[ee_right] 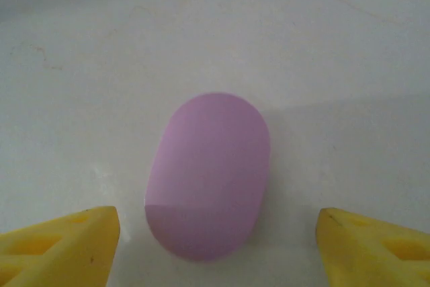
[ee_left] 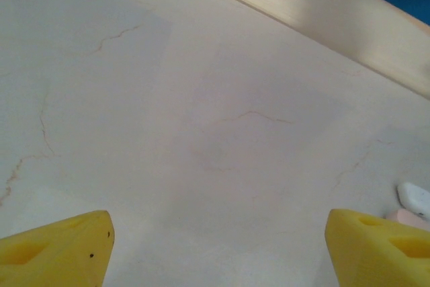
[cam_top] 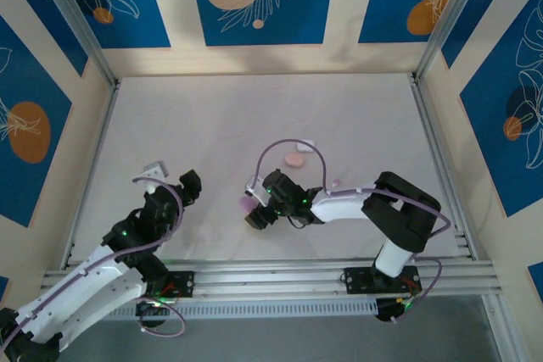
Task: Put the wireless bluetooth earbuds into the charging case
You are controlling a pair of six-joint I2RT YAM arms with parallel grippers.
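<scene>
A closed purple charging case (ee_right: pixel 208 176), a rounded pebble with a seam across its near end, lies flat on the white table. My right gripper (ee_right: pixel 218 226) stands open low over it, one yellow finger on each side and neither touching. From above, the right gripper (cam_top: pixel 254 209) covers only part of the purple case (cam_top: pixel 246 207). My left gripper (cam_top: pixel 171 180) is open over bare table at the left, nothing between its yellow fingers (ee_left: pixel 60 247). A tiny pale speck (cam_top: pixel 335 182) near the right arm could be an earbud; it is too small to tell.
A pink case (cam_top: pixel 294 159) and a white case (cam_top: pixel 307 147) lie together behind the right gripper, under its looping purple cable. The white case (ee_left: pixel 414 198) also peeks in beside the left gripper's right finger. Metal frame posts and a front rail border the table.
</scene>
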